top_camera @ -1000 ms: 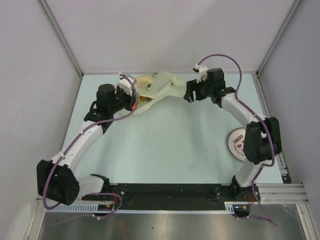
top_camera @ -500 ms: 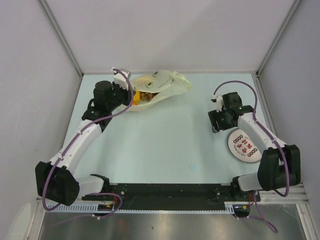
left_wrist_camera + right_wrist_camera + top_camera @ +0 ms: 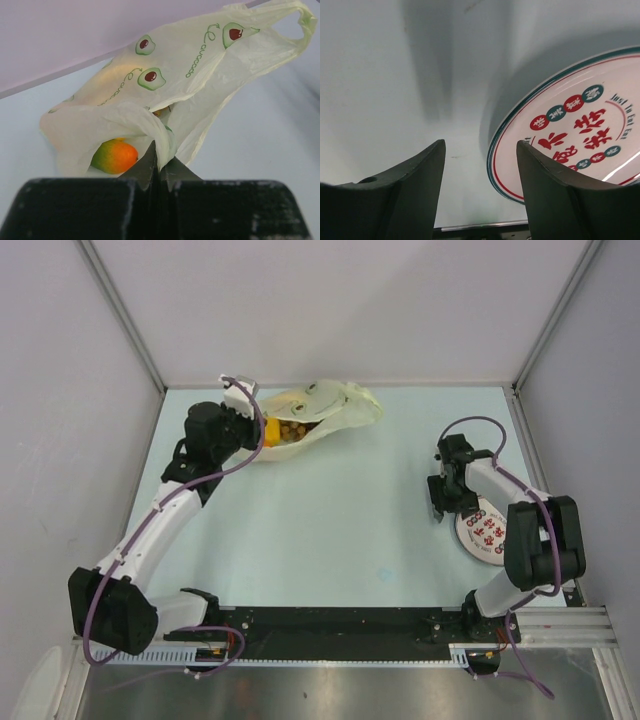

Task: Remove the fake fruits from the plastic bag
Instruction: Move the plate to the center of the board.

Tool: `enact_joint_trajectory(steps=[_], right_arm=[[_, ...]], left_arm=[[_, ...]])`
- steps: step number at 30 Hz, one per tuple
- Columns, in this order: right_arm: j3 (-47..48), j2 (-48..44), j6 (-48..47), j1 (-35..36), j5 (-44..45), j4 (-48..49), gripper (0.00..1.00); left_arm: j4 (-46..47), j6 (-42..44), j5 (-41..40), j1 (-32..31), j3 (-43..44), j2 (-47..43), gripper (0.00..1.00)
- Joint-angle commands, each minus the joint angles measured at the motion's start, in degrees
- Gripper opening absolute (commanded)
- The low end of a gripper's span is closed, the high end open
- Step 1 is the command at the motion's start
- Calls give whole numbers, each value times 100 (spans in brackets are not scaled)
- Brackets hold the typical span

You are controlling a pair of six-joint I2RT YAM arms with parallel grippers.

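Note:
The pale plastic bag (image 3: 335, 408) with avocado prints lies at the far side of the table, its mouth facing the near side. My left gripper (image 3: 262, 430) is shut on a fold of the bag's edge (image 3: 162, 142), holding the mouth up. Inside the bag (image 3: 165, 65) a green-orange mango (image 3: 115, 156) shows. From above, a brown round cluster (image 3: 293, 428) and something orange-yellow (image 3: 271, 431) sit in the opening; other fake fruits are hidden. My right gripper (image 3: 440, 508) hangs low over the table at the right, far from the bag, open and empty (image 3: 481, 145).
A round white plate (image 3: 490, 530) with red and green marks lies at the right, its left rim (image 3: 506, 135) just beside my right gripper's fingers. Grey walls close in the table on three sides.
My right arm has swung away from the bag's right end, back and down to the plate's left rim, its jaws narrowing. The left gripper keeps its hold on the bag, which shifted slightly.

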Motion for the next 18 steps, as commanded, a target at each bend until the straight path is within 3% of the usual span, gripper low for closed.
enact_joint_trajectory(steps=[1, 9, 18], right_arm=[[126, 313, 627, 74, 476, -220, 64], [135, 657, 856, 30, 838, -290, 62], [143, 692, 803, 74, 460, -229, 36]], left_arm=[[26, 123, -290, 17, 94, -394, 0], [-80, 185, -528, 17, 6, -527, 0], [-1, 115, -431, 34, 68, -482, 0]])
